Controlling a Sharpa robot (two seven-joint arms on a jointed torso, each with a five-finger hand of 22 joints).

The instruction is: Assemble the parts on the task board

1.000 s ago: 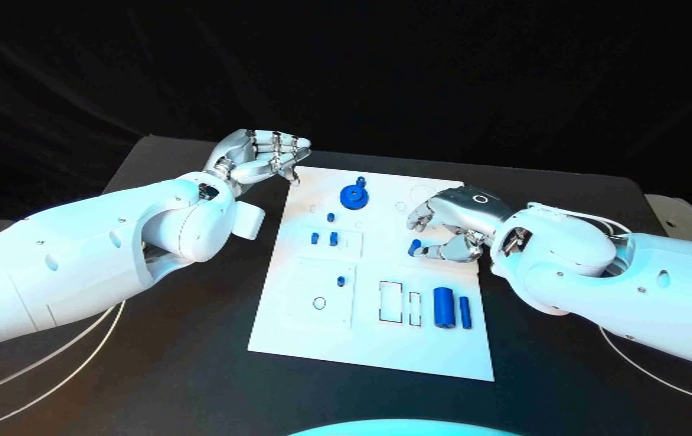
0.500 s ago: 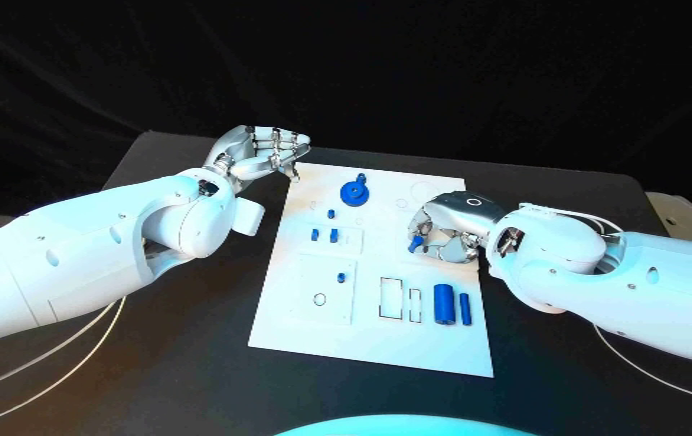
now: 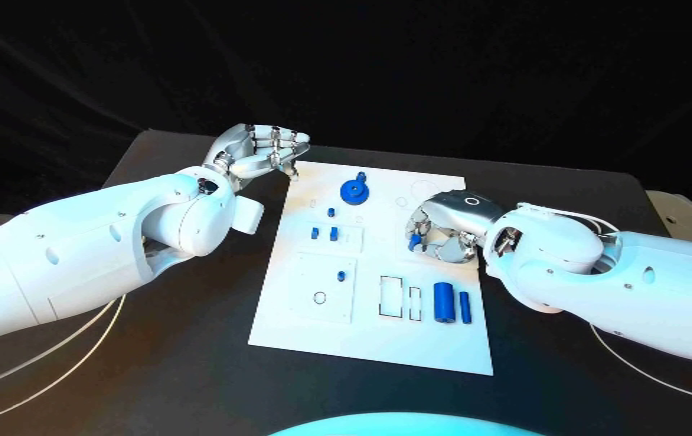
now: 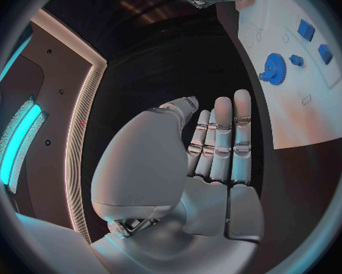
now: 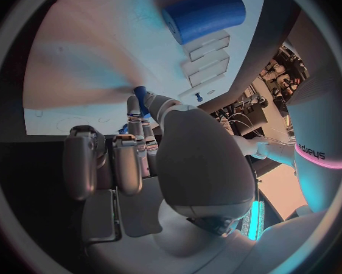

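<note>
A small blue part (image 3: pixel 417 242) is being pinched in the fingers of the right hand (image 3: pixel 444 228) over the right side of the white task board (image 3: pixel 320 328). The left hand (image 3: pixel 260 156) is being held empty beside the board's far left corner above the black worktop (image 3: pixel 173 376), fingers loosely apart. A blue gear (image 3: pixel 353 194) is lying on the board's far end.

The task board (image 3: pixel 378 341) looks like smooth matt white plastic; the parts (image 3: pixel 444 304) are blue plastic; the table (image 3: pixel 188 366) is matt black.

One word reads — "sharpa", on the robot's white body in the right wrist view.
</note>
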